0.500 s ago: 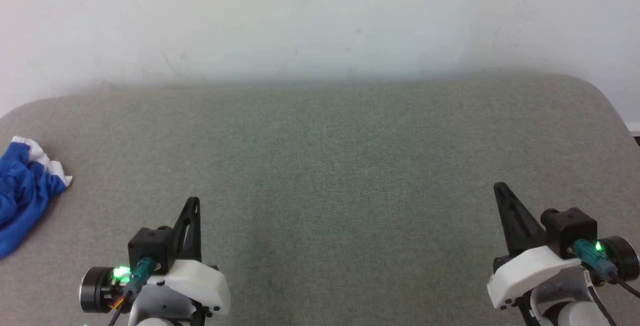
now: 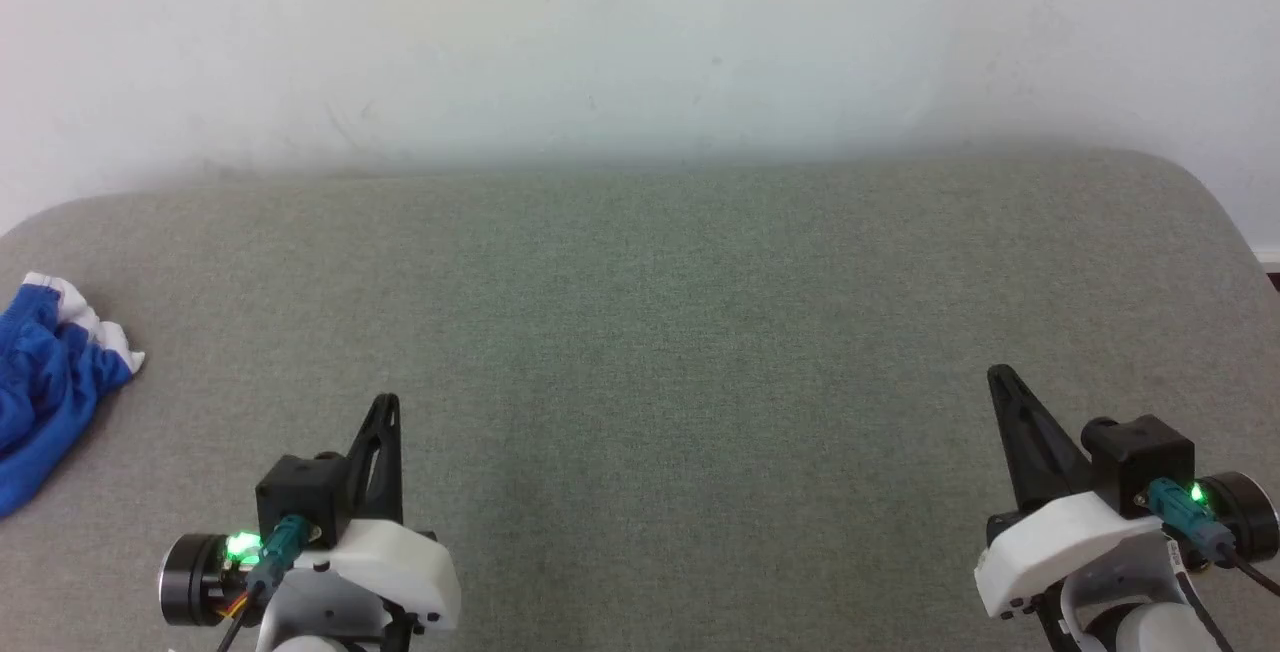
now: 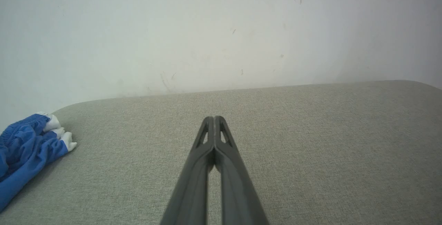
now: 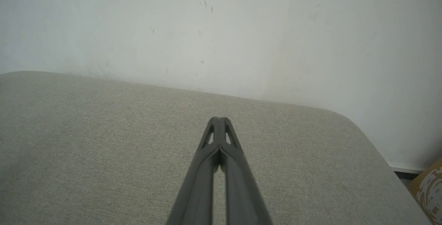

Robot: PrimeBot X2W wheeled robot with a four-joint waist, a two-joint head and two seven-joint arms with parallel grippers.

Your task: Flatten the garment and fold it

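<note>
The garment (image 2: 45, 382) is a crumpled heap of bright blue cloth with white trim, lying at the far left edge of the grey cushioned surface (image 2: 660, 332); the picture's edge cuts part of it off. In the left wrist view the garment (image 3: 26, 152) lies far left of the fingers. My left gripper (image 2: 388, 404) hovers at the lower left, shut and empty, well right of the cloth. Its tips (image 3: 214, 118) touch each other. At the lower right my right gripper (image 2: 997, 375) is likewise shut on nothing, tips (image 4: 218, 119) together.
A pale wall (image 2: 640, 42) rises right behind the surface's far edge. The surface has rounded corners and drops off at the right, where a brown cardboard box (image 4: 430, 183) stands on the floor beyond it.
</note>
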